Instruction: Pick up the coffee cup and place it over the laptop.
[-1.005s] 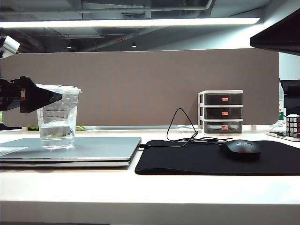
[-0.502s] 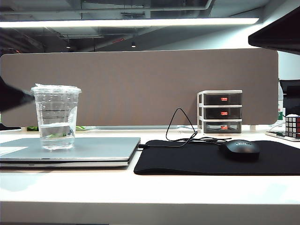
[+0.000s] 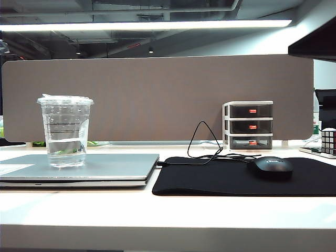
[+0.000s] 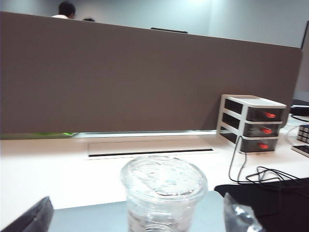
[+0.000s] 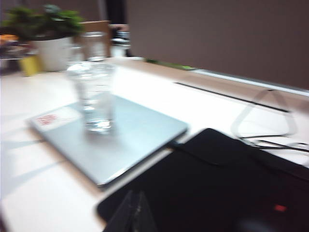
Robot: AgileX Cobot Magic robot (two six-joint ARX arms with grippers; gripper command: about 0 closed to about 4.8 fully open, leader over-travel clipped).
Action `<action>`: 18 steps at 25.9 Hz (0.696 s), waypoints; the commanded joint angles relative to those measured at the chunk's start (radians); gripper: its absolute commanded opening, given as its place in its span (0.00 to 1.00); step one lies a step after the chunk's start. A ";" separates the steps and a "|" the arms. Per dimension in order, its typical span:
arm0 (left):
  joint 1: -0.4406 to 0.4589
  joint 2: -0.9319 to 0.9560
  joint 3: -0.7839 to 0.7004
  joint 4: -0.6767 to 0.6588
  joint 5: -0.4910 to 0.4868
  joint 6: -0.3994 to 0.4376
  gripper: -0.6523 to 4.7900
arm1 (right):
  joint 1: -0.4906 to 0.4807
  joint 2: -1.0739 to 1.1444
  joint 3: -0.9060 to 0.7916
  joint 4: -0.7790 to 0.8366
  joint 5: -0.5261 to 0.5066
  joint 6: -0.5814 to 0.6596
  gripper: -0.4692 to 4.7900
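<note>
I see the clear ridged plastic coffee cup [image 3: 65,131] upright on the closed silver laptop [image 3: 105,167], left end effector [image 4: 140,220] spread wide, backed away from it, right end effector [image 5: 136,212] pinched narrow, moving.

Left gripper [image 4: 140,227] fingers spread wide, backed away from coffee cup [image 4: 163,193]; bare desk [image 4: 43,169] beyond, partition [image 4: 120,77] blocks farther. Right gripper [image 5: 135,212] over mouse pad [image 5: 212,183], closed

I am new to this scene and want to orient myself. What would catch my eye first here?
The clear coffee cup, lidded and part full, stands upright on the closed silver laptop at the table's left. Right of it lies a black mouse pad bearing a mouse. The left gripper is open, above and in front of the cup.
</note>
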 commanded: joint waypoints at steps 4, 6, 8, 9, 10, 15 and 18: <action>0.002 -0.240 0.003 -0.346 -0.113 -0.002 0.77 | 0.000 0.000 0.006 0.023 0.214 -0.077 0.08; 0.002 -0.307 0.004 -0.423 -0.134 0.004 0.67 | -0.001 0.000 0.006 0.021 0.270 -0.105 0.08; 0.002 -0.372 0.004 -0.490 -0.135 0.020 0.49 | -0.001 0.000 0.006 0.021 0.312 -0.121 0.08; 0.002 -0.397 0.004 -0.516 -0.135 0.027 0.40 | -0.001 0.000 0.006 0.021 0.329 -0.121 0.08; 0.002 -0.423 0.004 -0.539 -0.135 0.033 0.32 | -0.001 0.000 0.006 0.021 0.347 -0.124 0.08; 0.002 -0.553 0.005 -0.661 -0.152 0.071 0.16 | -0.010 0.000 0.007 0.026 0.368 -0.160 0.08; 0.002 -0.665 0.045 -0.880 -0.208 0.128 0.15 | -0.053 0.000 0.032 0.010 0.361 -0.156 0.08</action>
